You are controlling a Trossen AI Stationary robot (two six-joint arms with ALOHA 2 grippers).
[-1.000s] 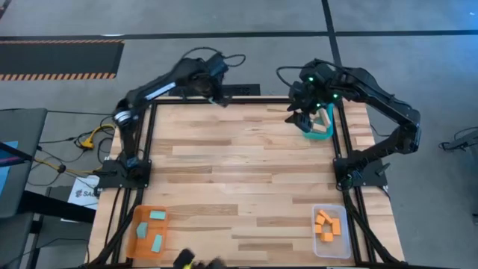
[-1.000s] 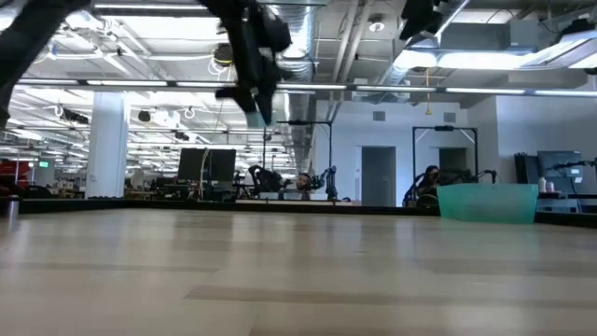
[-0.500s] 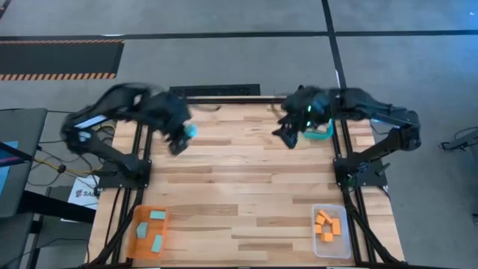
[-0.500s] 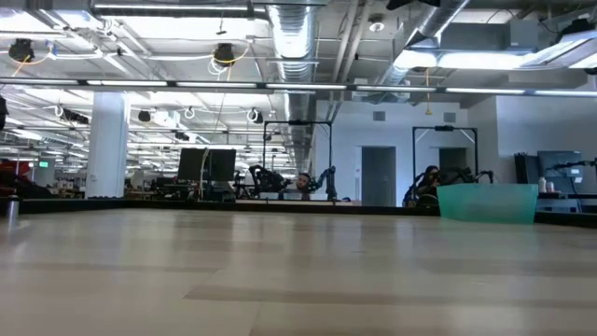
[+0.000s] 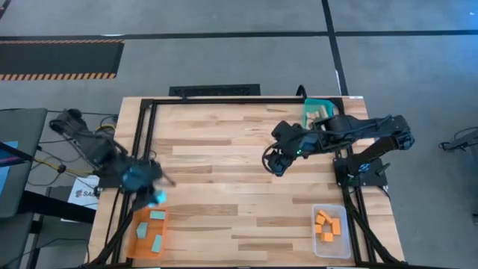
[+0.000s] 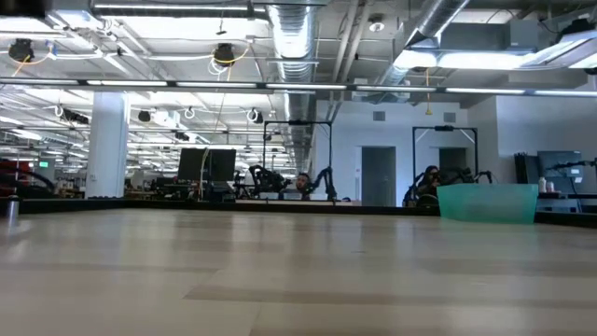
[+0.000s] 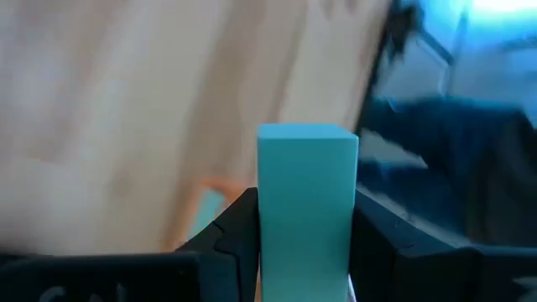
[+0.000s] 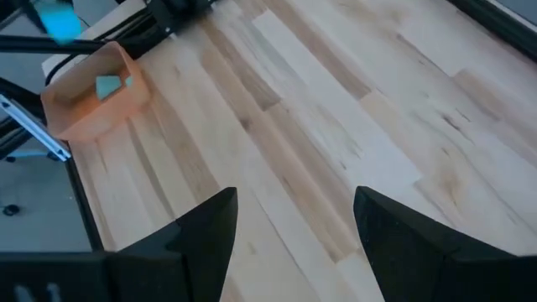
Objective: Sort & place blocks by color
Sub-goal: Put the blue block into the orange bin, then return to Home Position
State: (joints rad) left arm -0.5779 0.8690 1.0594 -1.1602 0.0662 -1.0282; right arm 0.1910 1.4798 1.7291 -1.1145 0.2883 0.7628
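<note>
Left gripper [image 7: 304, 243] pinches a teal block [image 7: 306, 197] above the orange tray [image 5: 139, 240] (near worktop [image 5: 224, 172] edge). Right gripper [image 8: 294, 220] hangs mid-worktop, jaws spread, empty.

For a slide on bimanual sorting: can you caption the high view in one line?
Left gripper carries a teal block to the orange tray; the open right gripper hovers over the table.

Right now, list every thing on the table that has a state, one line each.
Left tool: shut on a teal block, just above the orange tray.
Right tool: open, empty, over the table's middle.
Orange tray: holds three teal blocks.
Clear tray: holds orange blocks.
Teal tray: holds tan wood blocks.
</note>
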